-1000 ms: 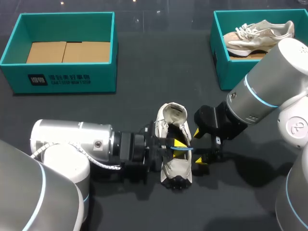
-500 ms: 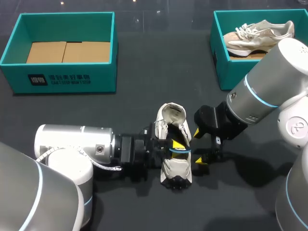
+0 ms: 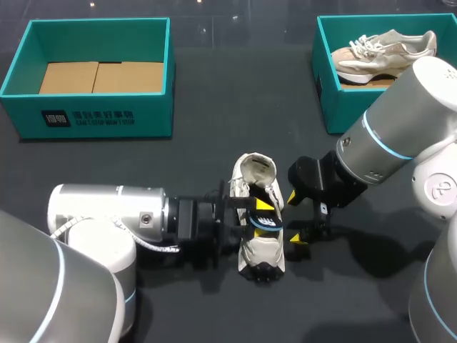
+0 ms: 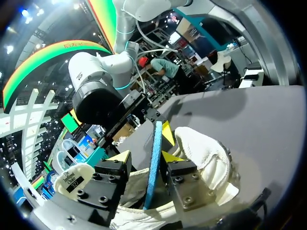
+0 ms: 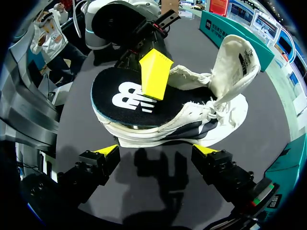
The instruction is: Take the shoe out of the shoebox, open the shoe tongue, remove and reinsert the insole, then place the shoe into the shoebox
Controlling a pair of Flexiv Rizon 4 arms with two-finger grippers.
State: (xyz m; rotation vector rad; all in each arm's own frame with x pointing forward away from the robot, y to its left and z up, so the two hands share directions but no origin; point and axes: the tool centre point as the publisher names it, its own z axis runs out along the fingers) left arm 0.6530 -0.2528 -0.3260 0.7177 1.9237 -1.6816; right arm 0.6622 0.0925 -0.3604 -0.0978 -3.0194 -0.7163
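Loosened left fingers (image 4: 121, 158) around the insole (image 4: 154, 163), on edge over the shoe (image 3: 261, 246); held right fingers (image 5: 106, 154) spread beside the shoe. Likely needed a slow, straight lift, with the shoe braced.

On the dark desk (image 3: 235, 107), a teal left shoebox (image 3: 107, 118) and a teal right shoebox (image 3: 330, 100) are set far back; a white shoe (image 3: 263, 250) is laid nearer, between them.
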